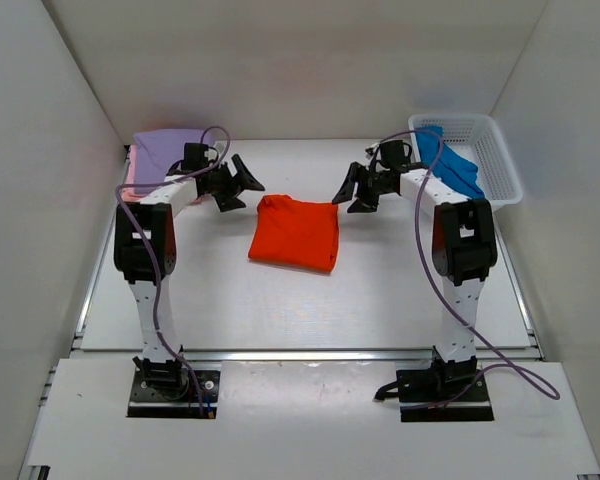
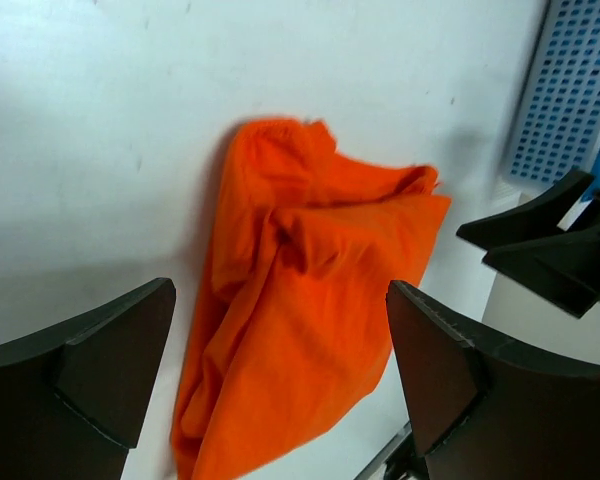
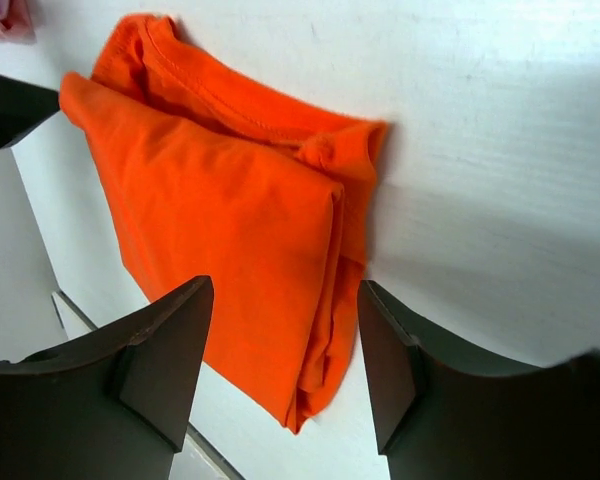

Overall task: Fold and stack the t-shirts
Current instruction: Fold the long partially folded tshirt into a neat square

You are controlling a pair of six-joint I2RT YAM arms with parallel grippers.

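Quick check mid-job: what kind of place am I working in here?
Probably a lab test cell, not a home: plain white walls box in a white table, which holds an orange tee and a white mesh basket.

Four t-shirts in total, one orange-red t-shirt [image 1: 295, 232], one lavender t-shirt [image 1: 168, 148], one pink t-shirt [image 1: 131, 178], one blue t-shirt [image 1: 456, 166], one white mesh basket [image 1: 501, 160], two arms, left arm [image 1: 145, 250], right arm [image 1: 461, 240], two pincers, left pincer [image 1: 242, 190], right pincer [image 1: 349, 196], one counter [image 1: 310, 300]
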